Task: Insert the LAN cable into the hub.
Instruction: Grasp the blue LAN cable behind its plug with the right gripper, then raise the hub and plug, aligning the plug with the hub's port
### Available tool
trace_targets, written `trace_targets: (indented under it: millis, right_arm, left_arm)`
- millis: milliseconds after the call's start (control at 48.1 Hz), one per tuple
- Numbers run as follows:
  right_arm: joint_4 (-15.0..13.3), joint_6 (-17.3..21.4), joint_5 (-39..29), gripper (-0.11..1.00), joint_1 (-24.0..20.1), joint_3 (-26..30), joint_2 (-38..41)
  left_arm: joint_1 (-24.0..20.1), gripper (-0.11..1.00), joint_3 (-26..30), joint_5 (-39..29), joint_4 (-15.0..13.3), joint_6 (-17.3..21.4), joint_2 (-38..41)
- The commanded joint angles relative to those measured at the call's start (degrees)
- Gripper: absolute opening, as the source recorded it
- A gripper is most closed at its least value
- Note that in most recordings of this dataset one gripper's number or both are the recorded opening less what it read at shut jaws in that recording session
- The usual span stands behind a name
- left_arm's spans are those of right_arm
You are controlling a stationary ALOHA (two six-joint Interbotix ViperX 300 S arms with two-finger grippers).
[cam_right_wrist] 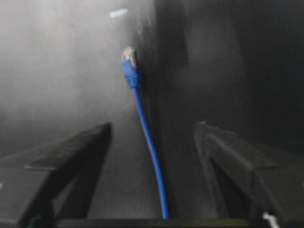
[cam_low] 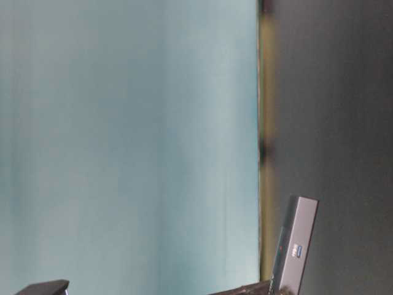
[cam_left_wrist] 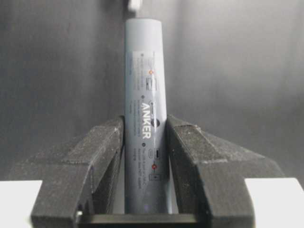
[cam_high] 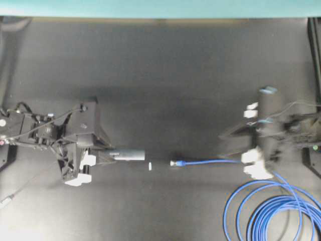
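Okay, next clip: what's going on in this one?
Two arms are setting up to plug a network cable into a hub. The left gripper is shut on the hub, holding it so its free end points toward the middle of the table. The right gripper is open, its fingers well above the LAN cable without touching it. The plug lies on the table, facing the hub across a gap; nothing is inserted yet. The rest of the cable lies coiled beside the right arm.
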State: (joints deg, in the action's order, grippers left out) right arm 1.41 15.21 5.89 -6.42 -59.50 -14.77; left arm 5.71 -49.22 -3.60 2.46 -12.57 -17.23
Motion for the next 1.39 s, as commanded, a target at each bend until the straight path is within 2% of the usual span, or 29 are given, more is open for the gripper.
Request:
trace_targets:
  millis: [0, 146, 395, 686, 852, 1019, 1227, 1372]
  right_arm:
    - [-1.23, -1.85, 2.02, 0.72, -1.49, 3.52, 5.36]
    - [-1.32, -5.71, 2.64, 0.7, -1.49, 7.91, 12.48]
    - [-1.23, -6.5, 3.52, 0.7, -3.6, 11.43, 20.83]
    - [-1.14, -6.5, 4.04, 0.69, -3.78, 12.22, 24.17]
    - [-0.7, -6.5, 6.77, 0.66, -2.81, 11.87, 24.17]
    - [-0.7, -6.42, 8.44, 0.53, -2.81, 11.07, 24.17]
    - [-0.26, -5.89, 10.02, 0.11, -3.6, 9.23, 23.47]
    - [2.2, -5.1, 18.02, 0.11, -4.31, 6.33, 22.32]
  left_arm:
    - [0.7, 0.29, 1.85, -0.53, 0.18, -0.26, -0.7]
    - [1.05, 0.29, 1.93, -0.79, 0.18, -2.46, -0.88]
    - [1.93, 0.29, 2.02, -0.88, 0.18, -3.52, -1.32]
    - [1.93, 0.29, 2.02, -1.49, 0.18, -4.04, -1.32]
    - [2.02, 0.29, 2.02, -1.41, 0.18, -5.1, -1.32]
    - [2.46, 0.29, 2.02, -1.49, 0.18, -5.62, -1.32]
    - [2.55, 0.29, 2.2, -1.14, 0.18, -5.54, -1.67]
    - [2.55, 0.29, 3.34, -1.67, 0.18, -4.39, -2.72]
